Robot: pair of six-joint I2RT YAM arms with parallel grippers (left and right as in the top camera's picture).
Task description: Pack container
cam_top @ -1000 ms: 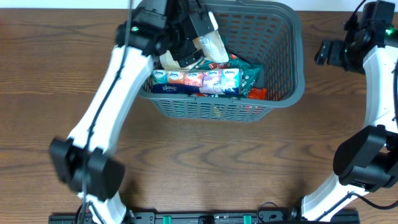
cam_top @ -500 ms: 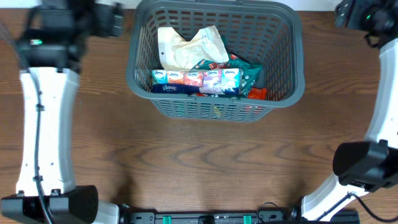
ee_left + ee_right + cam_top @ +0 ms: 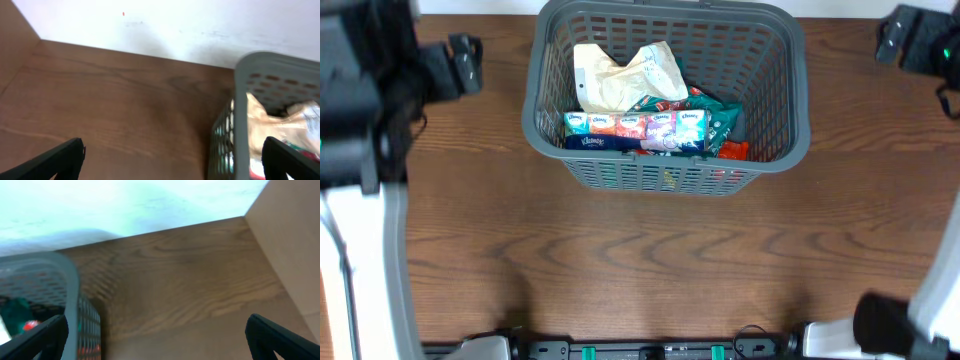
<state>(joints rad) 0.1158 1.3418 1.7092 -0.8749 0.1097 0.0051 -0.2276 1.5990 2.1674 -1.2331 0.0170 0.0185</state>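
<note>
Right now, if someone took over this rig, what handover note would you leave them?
Left gripper: open, empty, left of the container.
Right gripper: open, empty, to its right.
Inside the container: tissue pack, beige bag, green packet, red item.
Done: these are packed.
Left: no item shows outside it, so packing looks finished; just park the arms.
</note>
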